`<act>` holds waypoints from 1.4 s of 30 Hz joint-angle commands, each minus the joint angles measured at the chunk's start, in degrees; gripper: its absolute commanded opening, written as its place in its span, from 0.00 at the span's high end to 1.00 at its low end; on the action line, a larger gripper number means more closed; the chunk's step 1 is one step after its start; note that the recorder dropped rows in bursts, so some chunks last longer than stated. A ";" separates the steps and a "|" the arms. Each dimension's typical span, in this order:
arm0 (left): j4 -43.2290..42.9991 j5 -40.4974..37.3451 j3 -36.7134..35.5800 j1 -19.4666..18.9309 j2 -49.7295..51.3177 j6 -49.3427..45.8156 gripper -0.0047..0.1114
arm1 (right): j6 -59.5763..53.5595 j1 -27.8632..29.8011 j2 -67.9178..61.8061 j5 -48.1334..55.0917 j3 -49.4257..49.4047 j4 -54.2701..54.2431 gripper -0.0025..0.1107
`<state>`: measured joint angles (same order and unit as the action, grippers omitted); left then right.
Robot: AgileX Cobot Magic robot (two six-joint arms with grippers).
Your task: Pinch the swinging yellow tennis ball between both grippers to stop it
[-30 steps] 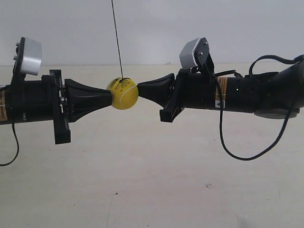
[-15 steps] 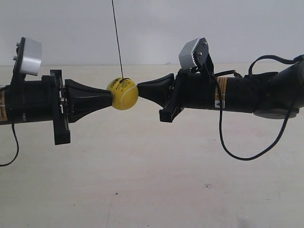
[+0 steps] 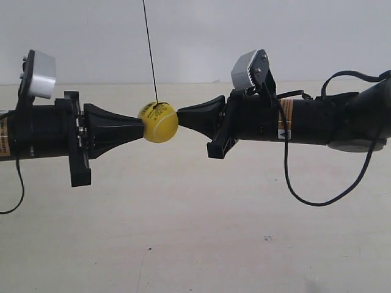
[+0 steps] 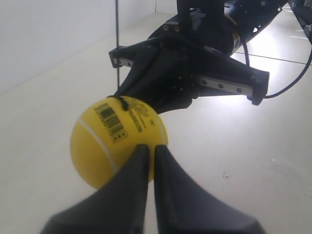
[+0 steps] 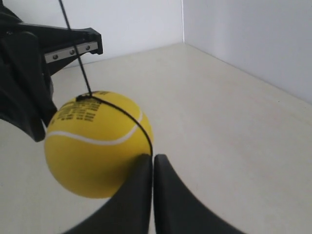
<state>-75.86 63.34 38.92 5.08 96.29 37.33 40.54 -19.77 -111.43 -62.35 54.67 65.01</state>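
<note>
yellow tennis ball (image 3: 158,122) | hanging | squeezed btw left pincer (image 4: 150,149), right pincer (image 5: 152,158) | jaws closed

Yellow ball (image 4: 117,141), white seam (image 5: 92,138), black barcode (image 4: 111,119)

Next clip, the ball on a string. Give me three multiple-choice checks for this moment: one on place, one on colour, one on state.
1. Where is the ball?
A. Lying on the floor.
B. Hanging on its string, between the tips of the left hand and the right hand.
C. On top of one arm.

2. What colour is the ball's seam?
A. White.
B. Red.
C. Blue.

3. How do the left hand's jaws stand?
A. Wide open.
B. Spread round the ball.
C. Shut, with the tips against the ball.

Answers:
1 B: the exterior view shows a tip touching each side of the ball, which is in the air.
2 A: both wrist views show a white curve.
3 C: the left wrist view shows the jaws together, touching the ball.
</note>
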 commanded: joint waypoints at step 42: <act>-4.57 -3.23 -3.63 -7.20 -9.82 5.76 0.92 | 6.92 7.26 5.31 -3.59 0.30 12.72 0.98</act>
<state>-80.29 59.76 35.56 -2.08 86.88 42.56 47.16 -12.82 -105.89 -65.30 54.76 78.23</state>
